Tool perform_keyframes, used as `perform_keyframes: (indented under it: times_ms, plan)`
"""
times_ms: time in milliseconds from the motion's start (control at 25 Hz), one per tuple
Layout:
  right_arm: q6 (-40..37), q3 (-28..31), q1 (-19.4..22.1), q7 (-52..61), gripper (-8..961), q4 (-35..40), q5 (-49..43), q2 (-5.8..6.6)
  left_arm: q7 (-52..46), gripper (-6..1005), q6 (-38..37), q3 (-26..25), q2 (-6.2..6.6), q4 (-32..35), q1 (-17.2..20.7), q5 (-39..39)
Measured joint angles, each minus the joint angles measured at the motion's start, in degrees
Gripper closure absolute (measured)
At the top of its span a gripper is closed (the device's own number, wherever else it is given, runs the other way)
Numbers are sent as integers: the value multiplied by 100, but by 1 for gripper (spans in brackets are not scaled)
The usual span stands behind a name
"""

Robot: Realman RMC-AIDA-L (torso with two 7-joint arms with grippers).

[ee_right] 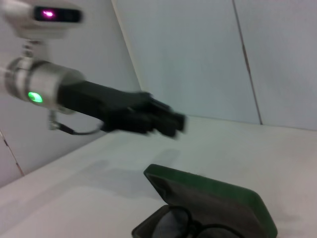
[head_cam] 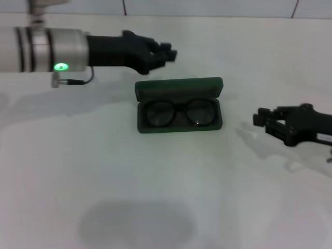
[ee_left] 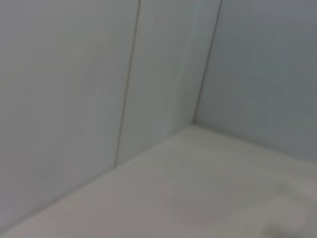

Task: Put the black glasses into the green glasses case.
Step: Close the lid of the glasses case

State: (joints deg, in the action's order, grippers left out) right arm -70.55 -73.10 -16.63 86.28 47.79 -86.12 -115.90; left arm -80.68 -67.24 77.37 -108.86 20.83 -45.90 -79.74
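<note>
The green glasses case lies open in the middle of the white table, its lid standing up at the far side. The black glasses lie inside it, lenses up. Case and glasses also show in the right wrist view. My left gripper is partly open and empty, and hovers just behind the lid's far left corner. It also shows in the right wrist view. My right gripper is low over the table to the right of the case, apart from it and holding nothing.
The white table stretches around the case. A tiled wall runs along its far edge. The left wrist view shows only the wall corner and the table.
</note>
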Motion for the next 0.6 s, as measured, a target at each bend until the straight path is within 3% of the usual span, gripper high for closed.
perform_keyframes:
  times_ms: [160, 280, 600]
  plan:
    - [-113, -1, 131, -257, 749, -57, 183, -4, -321, 783, 410, -17, -215, 6, -317, -709]
    - [-126, 18, 161, -335, 746, -121, 221, -7, -396, 784, 556, 4, -327, -12, -444, -820]
    - [-136, 30, 147, -438, 738, -174, 250, 0, -600, 790, 669, 19, -402, -26, -417, -952]
